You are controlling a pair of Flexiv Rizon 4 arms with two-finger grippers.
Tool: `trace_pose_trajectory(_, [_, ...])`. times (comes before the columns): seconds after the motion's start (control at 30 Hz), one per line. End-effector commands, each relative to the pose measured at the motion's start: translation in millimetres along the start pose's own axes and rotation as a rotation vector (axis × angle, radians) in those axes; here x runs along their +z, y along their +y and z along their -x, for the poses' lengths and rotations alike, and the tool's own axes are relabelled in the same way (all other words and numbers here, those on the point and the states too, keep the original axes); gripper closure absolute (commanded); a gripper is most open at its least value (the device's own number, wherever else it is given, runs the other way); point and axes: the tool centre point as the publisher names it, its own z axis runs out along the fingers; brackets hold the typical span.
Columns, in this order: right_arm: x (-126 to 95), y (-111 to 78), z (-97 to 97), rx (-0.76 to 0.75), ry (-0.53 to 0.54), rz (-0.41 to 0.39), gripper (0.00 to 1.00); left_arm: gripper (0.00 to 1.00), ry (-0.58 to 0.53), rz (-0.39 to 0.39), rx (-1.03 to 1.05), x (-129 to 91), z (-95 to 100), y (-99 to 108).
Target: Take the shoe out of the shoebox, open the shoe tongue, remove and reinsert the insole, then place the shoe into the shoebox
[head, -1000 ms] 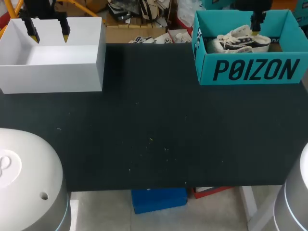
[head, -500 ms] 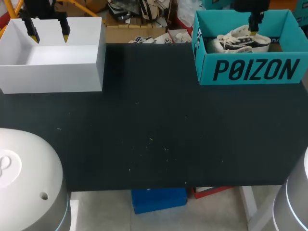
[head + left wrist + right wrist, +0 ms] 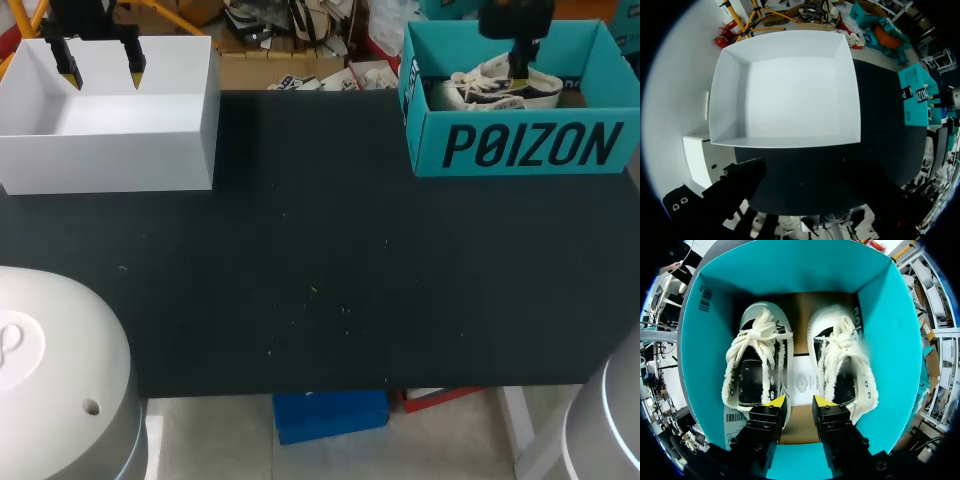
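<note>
A pair of white and black sneakers lies side by side in the teal shoebox [image 3: 520,145] at the table's far right. In the right wrist view one shoe [image 3: 757,365] is ahead of one finger and the other shoe [image 3: 842,365] ahead of the other finger. My right gripper [image 3: 799,401] hangs inside the box over the gap between the two heels. Its fingers stand a little apart, with only the box floor and a white card showing between them. In the head view the right gripper [image 3: 518,68] is just above the shoes [image 3: 490,90]. My left gripper [image 3: 101,70] is wide open over the white box.
An empty white box [image 3: 110,150] stands at the far left of the black table [image 3: 320,280]; the left wrist view looks straight down into the white box [image 3: 785,141]. The teal walls [image 3: 790,270] close in all round the right gripper.
My right gripper has shifted slightly left and lower inside the shoebox, towards the shoes. The left arm has not moved.
</note>
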Motion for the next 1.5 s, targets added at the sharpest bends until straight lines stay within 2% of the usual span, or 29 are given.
trace_pose_trajectory(0.03, [20.0,2.6,8.6,0.000,0.033,0.007,0.69,0.00,-0.003,0.002,-0.002,-0.7,-0.6,0.5])
trace_pose_trajectory(0.43, [56.5,7.6,6.0,0.013,0.065,0.032,0.69,0.00,-0.003,0.002,-0.002,-0.7,-0.6,0.5])
trace_pose_trajectory(0.67, [63.0,9.8,5.8,0.017,0.071,0.039,0.71,0.00,-0.003,0.002,-0.002,-0.7,-0.6,0.5])
trace_pose_trajectory(0.77, [62.9,9.9,6.1,0.017,0.072,0.040,0.82,0.00,-0.003,0.002,-0.002,-0.7,-0.6,0.5])
trace_pose_trajectory(0.8, [62.8,9.9,6.1,0.018,0.071,0.040,0.95,0.00,-0.003,0.002,-0.002,-0.7,-0.6,0.5])
trace_pose_trajectory(0.83, [62.7,9.8,6.1,0.018,0.071,0.039,1.00,0.00,-0.003,0.002,-0.002,-0.7,-0.6,0.5])
trace_pose_trajectory(0.93, [62.3,9.4,5.1,0.015,0.071,0.039,1.00,0.00,-0.003,0.002,-0.002,-0.7,-0.6,0.5])
trace_pose_trajectory(1.2, [42.2,4.6,-0.6,0.022,0.055,0.031,1.00,0.00,-0.003,0.002,-0.002,-0.7,-0.6,0.5])
trace_pose_trajectory(1.5, [1.0,-0.2,-9.1,0.032,0.022,0.021,1.00,0.00,-0.003,0.002,-0.002,-0.7,-0.6,0.5])
